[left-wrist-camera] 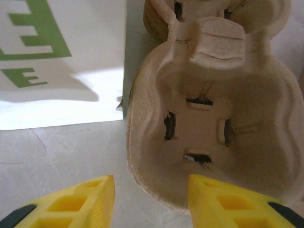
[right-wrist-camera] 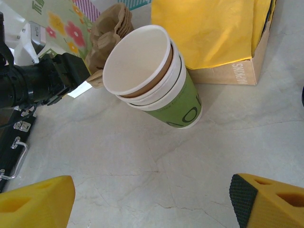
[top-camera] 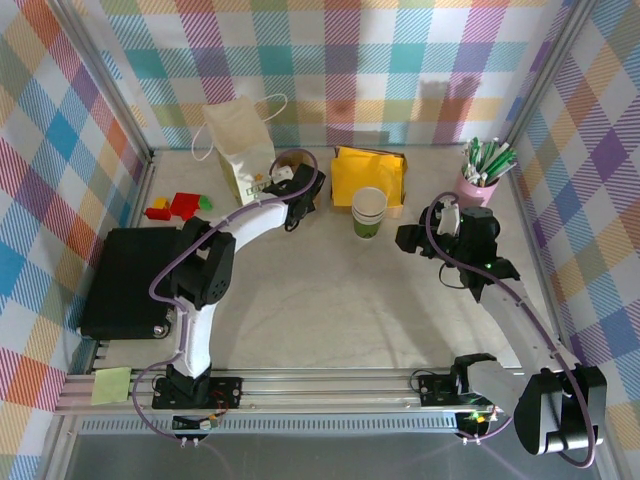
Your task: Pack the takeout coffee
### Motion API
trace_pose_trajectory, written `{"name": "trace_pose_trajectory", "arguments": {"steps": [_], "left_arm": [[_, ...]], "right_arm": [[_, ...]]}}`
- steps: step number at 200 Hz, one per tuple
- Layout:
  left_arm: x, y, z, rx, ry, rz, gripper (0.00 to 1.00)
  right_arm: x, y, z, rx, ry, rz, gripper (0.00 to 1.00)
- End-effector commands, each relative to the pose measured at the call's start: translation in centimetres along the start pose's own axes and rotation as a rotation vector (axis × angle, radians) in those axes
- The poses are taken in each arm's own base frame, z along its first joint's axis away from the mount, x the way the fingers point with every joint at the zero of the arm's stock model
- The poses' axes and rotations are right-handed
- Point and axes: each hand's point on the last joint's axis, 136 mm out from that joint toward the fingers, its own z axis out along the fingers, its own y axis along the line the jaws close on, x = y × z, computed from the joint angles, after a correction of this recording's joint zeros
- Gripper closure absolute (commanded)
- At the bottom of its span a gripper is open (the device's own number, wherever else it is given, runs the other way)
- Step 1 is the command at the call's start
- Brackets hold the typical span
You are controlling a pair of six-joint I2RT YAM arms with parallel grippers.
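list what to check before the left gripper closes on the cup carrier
1. left gripper jaws apart: ok
2. cup carrier near rim in line with the gap: ok
3. near pocket of the carrier empty: ok
4. paper bag clear of the gripper: ok
5. carrier touching the bag: cannot tell
6. right gripper open, back from the stack of cups: ok

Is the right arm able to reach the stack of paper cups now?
Probably yes: the right gripper stands open, facing the stack of paper cups, with bare table between them.
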Motion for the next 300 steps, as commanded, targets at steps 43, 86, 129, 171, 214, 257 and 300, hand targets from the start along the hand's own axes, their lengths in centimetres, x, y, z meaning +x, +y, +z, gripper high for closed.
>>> {"name": "trace_pose_trajectory", "arguments": {"steps": [43,86,129,171,214,257,300], "left_arm": [[-1.9,-0.2,1.2,-0.023,-0.034,-0.044,0.58],[-2.1,-0.3,1.5,-0.020,-0.034,-0.049,0.58],[-2.1,-0.4,2.0,-0.013,-0.024,-0.058,0.60],[-1.8,-0.1,2.3,-0.026,-0.018,-0.052,0.60],[-1.9,-0.2,2.3,-0.020,-0.020,-0.049,0.69],[-2.2,-0.2,2.1,-0.014,-0.022,-0.045,0.79],[-3.0,-0.3,1.1,0.013,-0.036,-0.045,0.93]], "right_arm": [[-0.1,0.1,0.4,-0.004,0.001,-0.021,0.14],[-0.1,0.1,0.3,-0.001,0.003,-0.026,0.14],[0.0,0.1,0.4,0.000,0.006,-0.025,0.14],[0.0,0.0,0.4,0.002,0.007,-0.027,0.14],[0.0,0.0,0.4,0.006,0.007,-0.028,0.14],[0.0,-0.1,0.4,0.009,0.006,-0.031,0.14],[0.0,-0.1,0.4,0.009,0.004,-0.032,0.14]]}}
